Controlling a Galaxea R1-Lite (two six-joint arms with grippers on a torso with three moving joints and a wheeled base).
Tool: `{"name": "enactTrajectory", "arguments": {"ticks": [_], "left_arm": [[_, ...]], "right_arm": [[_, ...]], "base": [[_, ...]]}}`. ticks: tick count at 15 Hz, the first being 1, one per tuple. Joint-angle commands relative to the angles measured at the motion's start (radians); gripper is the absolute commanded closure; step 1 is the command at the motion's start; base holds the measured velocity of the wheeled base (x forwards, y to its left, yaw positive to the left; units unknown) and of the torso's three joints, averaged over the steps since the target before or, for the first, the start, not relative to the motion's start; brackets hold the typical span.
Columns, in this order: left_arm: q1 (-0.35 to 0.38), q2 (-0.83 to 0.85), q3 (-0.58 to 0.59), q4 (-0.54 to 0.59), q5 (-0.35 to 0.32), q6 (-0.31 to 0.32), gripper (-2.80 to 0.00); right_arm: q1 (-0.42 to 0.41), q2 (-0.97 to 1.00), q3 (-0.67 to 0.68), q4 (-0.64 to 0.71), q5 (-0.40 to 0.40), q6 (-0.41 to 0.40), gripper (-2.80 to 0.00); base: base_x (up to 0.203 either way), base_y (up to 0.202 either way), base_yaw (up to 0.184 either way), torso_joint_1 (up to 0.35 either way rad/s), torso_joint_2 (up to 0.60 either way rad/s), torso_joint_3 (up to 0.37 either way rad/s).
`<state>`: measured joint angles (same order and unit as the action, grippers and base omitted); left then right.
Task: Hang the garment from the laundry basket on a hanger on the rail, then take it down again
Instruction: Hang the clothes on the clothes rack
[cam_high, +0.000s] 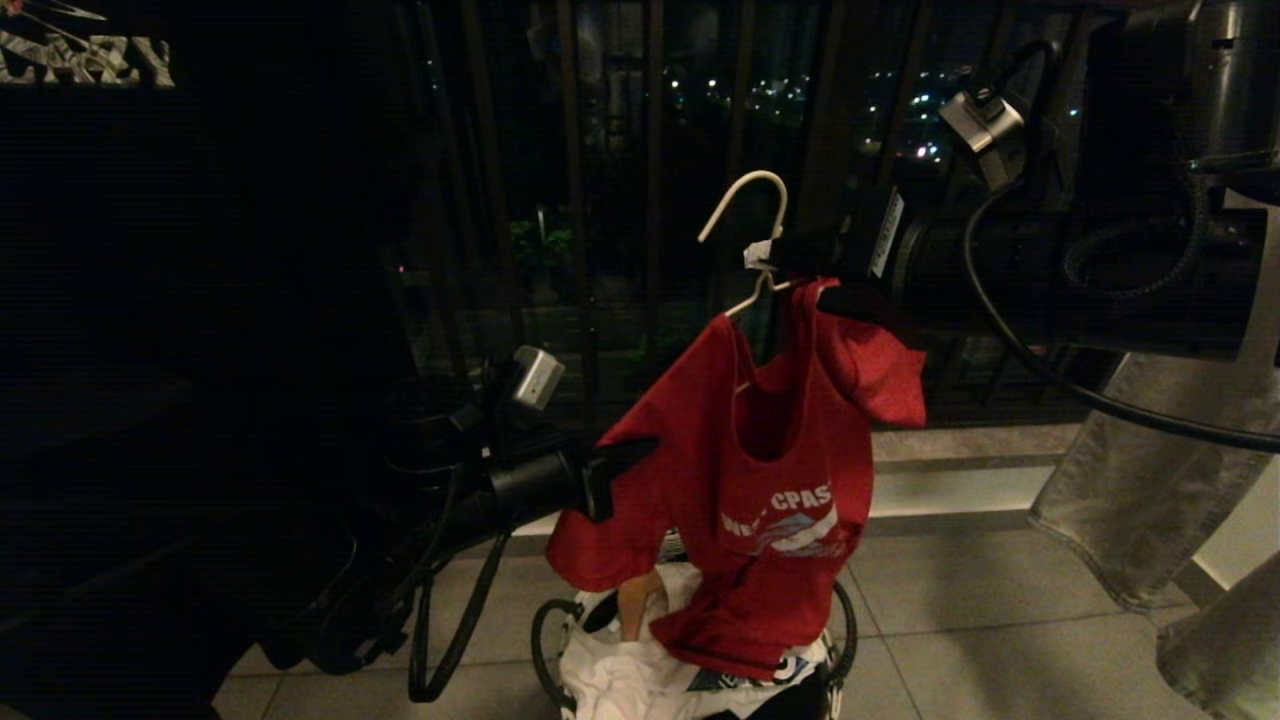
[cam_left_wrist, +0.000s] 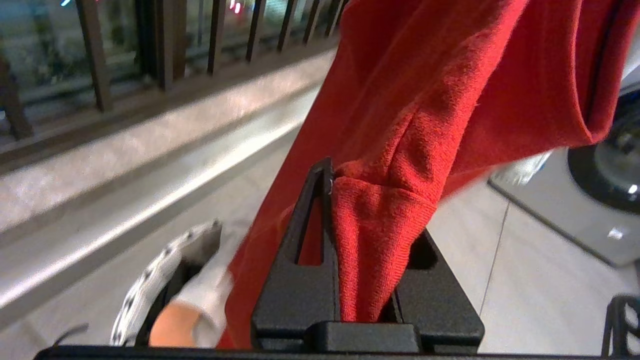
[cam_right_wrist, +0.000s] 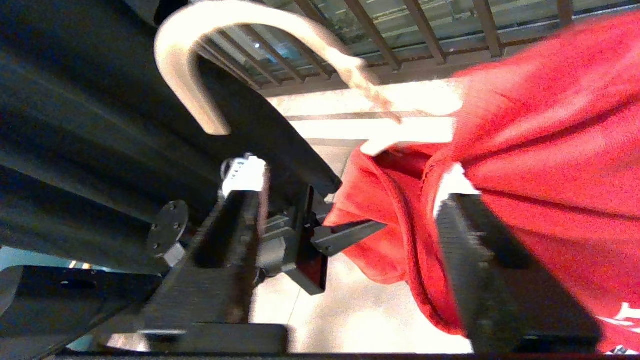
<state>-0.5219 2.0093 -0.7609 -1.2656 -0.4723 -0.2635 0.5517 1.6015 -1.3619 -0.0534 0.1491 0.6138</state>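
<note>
I am seeing several garments (cam_high: 770, 470), one hanger (cam_high: 745, 225) and one laundry basket (cam_high: 690, 650). My left gripper (cam_left_wrist: 350, 210) is pinching a fold of the red shirt's left side, jaws clamped on the cloth, while the shirt is hanging partly on the hanger above the basket. My right gripper (cam_right_wrist: 350, 220), up at the collar on the right, is standing with jaws apart around the fabric, seemingly not squeezing it.

Matte black wedge-shaped fingers (cam_left_wrist: 300, 280) are seen; thick black cables (cam_high: 1030, 350) are looped along glossy black arm housings (cam_high: 1090, 290).
</note>
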Motion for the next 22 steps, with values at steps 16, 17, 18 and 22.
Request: {"name": "enactTrajectory", "arguments": {"ticks": [16, 17, 18, 22], "left_arm": [[0.026, -0.034, -0.005, -0.047, 0.011, -0.036, 0.00], [0.026, -0.044, -0.004, -0.044, 0.011, -0.036, 0.00], [0.026, -0.060, -0.001, -0.039, 0.011, -0.037, 0.00], [0.025, -0.094, 0.014, -0.034, 0.009, -0.065, 0.00]], "right_arm": [[-0.039, -0.103, 0.020, 0.127, -0.052, -0.260, 0.00], [-0.040, -0.112, 0.019, 0.139, -0.052, -0.272, 0.00], [-0.042, -0.124, 0.018, 0.172, -0.053, -0.311, 0.00], [-0.053, -0.198, 0.013, 0.347, -0.053, -0.443, 0.00]], "base": [[0.000, 0.000, 0.000, 0.000, 0.00, 0.000], [0.000, 0.000, 0.000, 0.000, 0.00, 0.000], [0.000, 0.000, 0.000, 0.000, 0.00, 0.000], [0.000, 0.000, 0.000, 0.000, 0.00, 0.000]]}}
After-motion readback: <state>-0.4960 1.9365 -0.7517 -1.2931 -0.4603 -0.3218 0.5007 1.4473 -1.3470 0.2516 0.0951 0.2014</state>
